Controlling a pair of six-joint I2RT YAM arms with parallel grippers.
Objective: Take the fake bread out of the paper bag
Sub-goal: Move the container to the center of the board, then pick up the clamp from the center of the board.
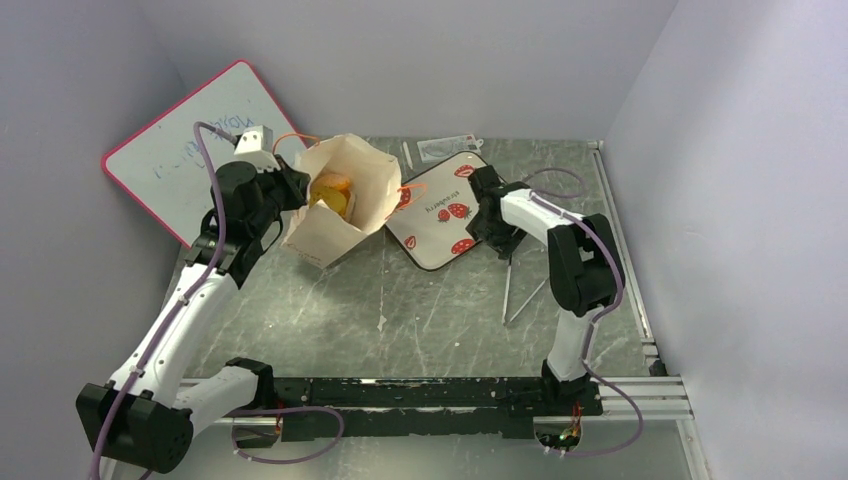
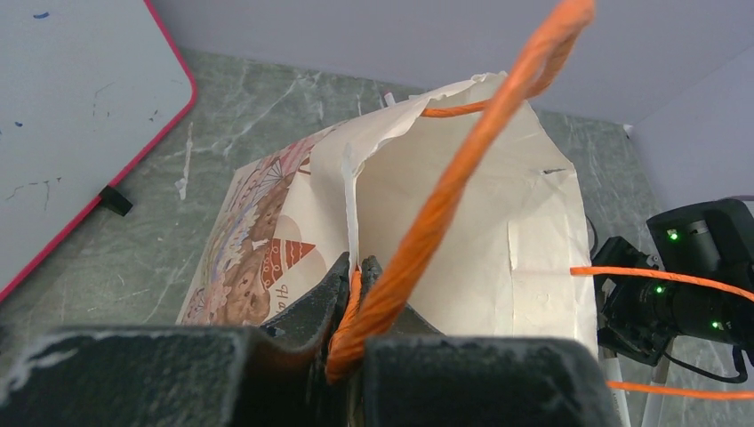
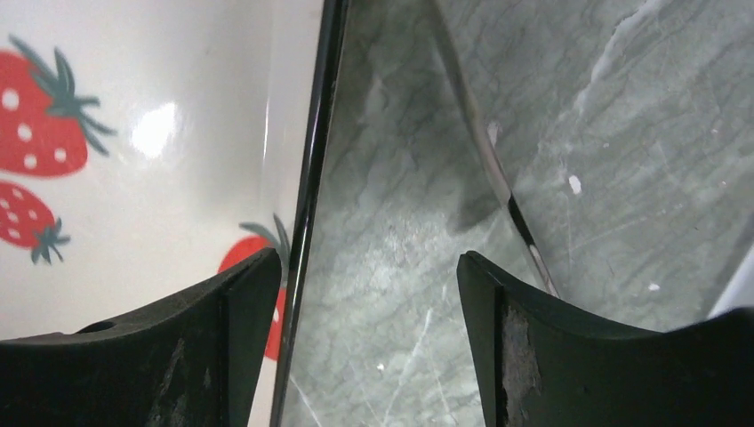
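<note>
Spanning the view, the grey marbled table (image 1: 420, 310) carries a pink-framed whiteboard (image 1: 170, 165) propped at the left wall. It also carries a tall cream-white paper bag (image 1: 320, 235), tilted with its mouth open, and a strawberry-print square tray (image 1: 440, 215) just beside the bag. The left gripper (image 2: 356, 271) pinches the bag's orange cord handle (image 2: 445, 196). The right gripper (image 3: 369, 276) hovers spread and empty over the tray's edge. Orange-yellow toy breads (image 1: 333, 193) lie inside the bag.
</note>
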